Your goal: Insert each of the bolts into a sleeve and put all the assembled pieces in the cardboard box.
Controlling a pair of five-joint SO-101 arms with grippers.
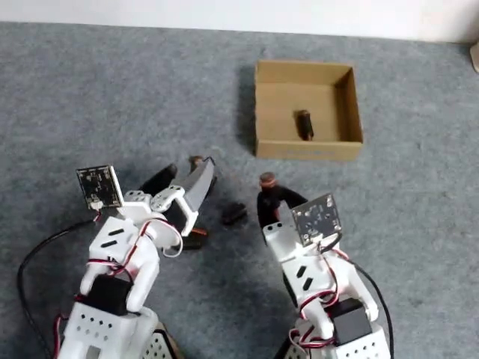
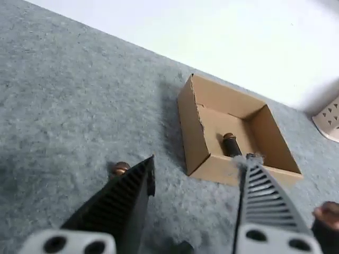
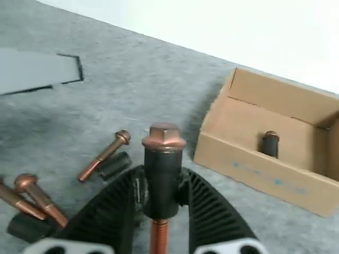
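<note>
My right gripper (image 3: 161, 182) is shut on a black sleeve with a copper bolt through it (image 3: 161, 164), held upright; in the high view this gripper (image 1: 268, 203) is just right of the table's middle, in front of the cardboard box (image 1: 258, 112). One assembled piece (image 1: 304, 125) lies inside the box (image 2: 193, 127), also seen as a dark piece (image 2: 230, 144) from the left wrist. My left gripper (image 1: 191, 170) stands open with nothing between its fingers (image 2: 124, 193), a loose bolt head (image 2: 120, 168) just beyond one fingertip.
On the carpet lie a loose bolt (image 3: 105, 154) beside a black sleeve (image 3: 114, 165), plus two more bolts (image 3: 33, 196) and another sleeve (image 3: 22, 226). A black sleeve (image 1: 234, 214) rests between the two grippers. A white wall runs behind the box.
</note>
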